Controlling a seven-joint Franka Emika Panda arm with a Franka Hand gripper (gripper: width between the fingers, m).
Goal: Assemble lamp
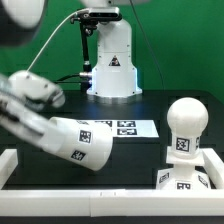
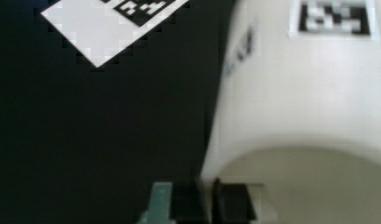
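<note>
Showing a late stage of lamp assembly: the bulb [image 1: 185, 128] stands upright at the exterior view's right, apparently on the base [image 1: 190, 180]. The shade [image 1: 82, 143] is held tilted in the gripper [image 2: 205, 200], not yet fitted.

No readable text; only a warning triangle on the robot pedestal [image 1: 113, 62].
</note>
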